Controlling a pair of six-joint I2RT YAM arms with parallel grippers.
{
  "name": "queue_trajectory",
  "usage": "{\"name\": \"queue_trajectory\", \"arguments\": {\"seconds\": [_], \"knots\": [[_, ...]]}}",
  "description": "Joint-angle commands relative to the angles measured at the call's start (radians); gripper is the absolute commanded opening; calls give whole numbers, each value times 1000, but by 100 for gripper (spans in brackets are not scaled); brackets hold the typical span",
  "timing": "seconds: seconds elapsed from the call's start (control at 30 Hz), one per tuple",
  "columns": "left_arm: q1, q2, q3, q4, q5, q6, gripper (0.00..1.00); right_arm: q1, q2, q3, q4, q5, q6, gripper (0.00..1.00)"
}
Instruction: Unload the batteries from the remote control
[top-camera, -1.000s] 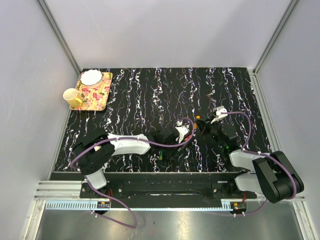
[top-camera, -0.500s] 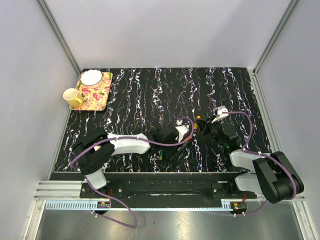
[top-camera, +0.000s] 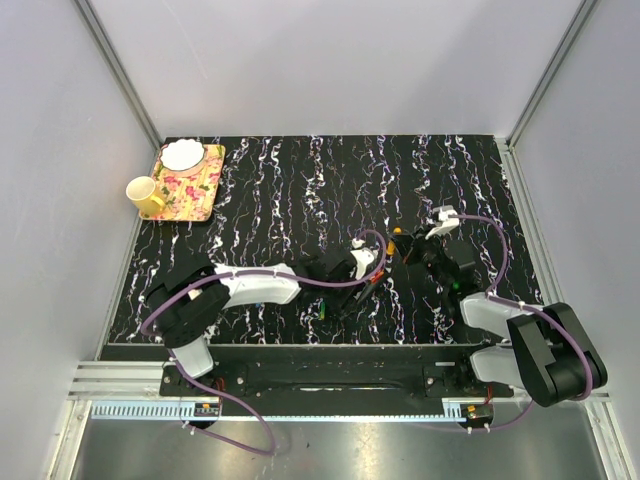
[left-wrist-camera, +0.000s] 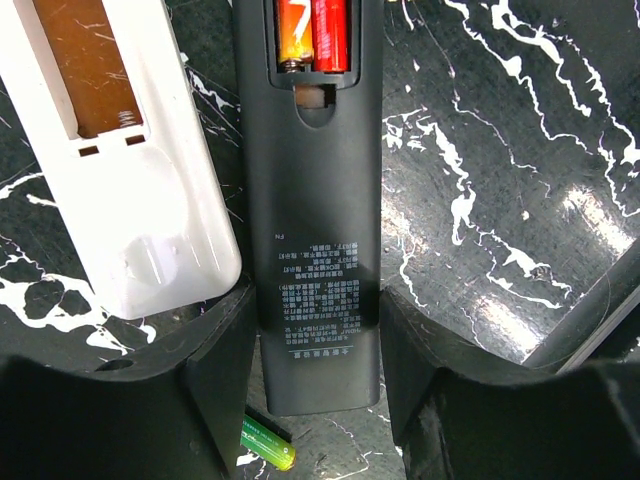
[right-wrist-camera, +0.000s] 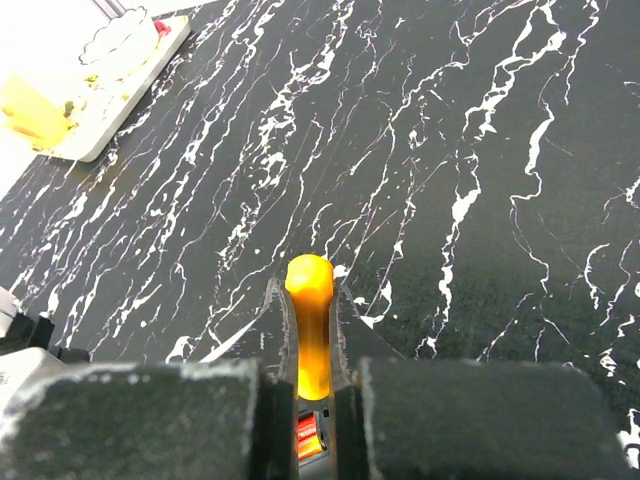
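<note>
Batteries (left-wrist-camera: 312, 35) half cropped; left hand (left-wrist-camera: 318, 335) clamps remote (left-wrist-camera: 318, 200), right hand (right-wrist-camera: 312, 400) pinches orange stick (right-wrist-camera: 310, 310).

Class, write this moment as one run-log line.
left gripper: shut on black remote | right gripper: shut on orange cylinder | in remote: two batteries | loose: green battery
</note>
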Motion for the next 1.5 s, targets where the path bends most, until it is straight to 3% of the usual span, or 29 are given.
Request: {"name": "queue_trajectory", "arguments": {"seconds": [0.0,0.07,0.47,0.7,0.9,1.03,1.47], "knots": [[12,56,31,43,20,-18,9,25,18,41,-43,-185,173,0],[13,63,34,32,9,-21,0,25,31,47,-47,-206,197,0],[19,78,37,3,-12,-28,0,0,6,54,-60,-183,167,0],[20,78,30,4,-11,-28,0,-1,-110,48,-49,-4,-11,0],[19,84,36,3,-8,-28,0,-1,-115,16,-18,154,-138,0],[20,87,37,1,-3,-27,0,-1,-58,-21,117,163,-158,0],[23,86,31,7,-1,-30,0,-1,12,-19,184,108,-166,0]]}}
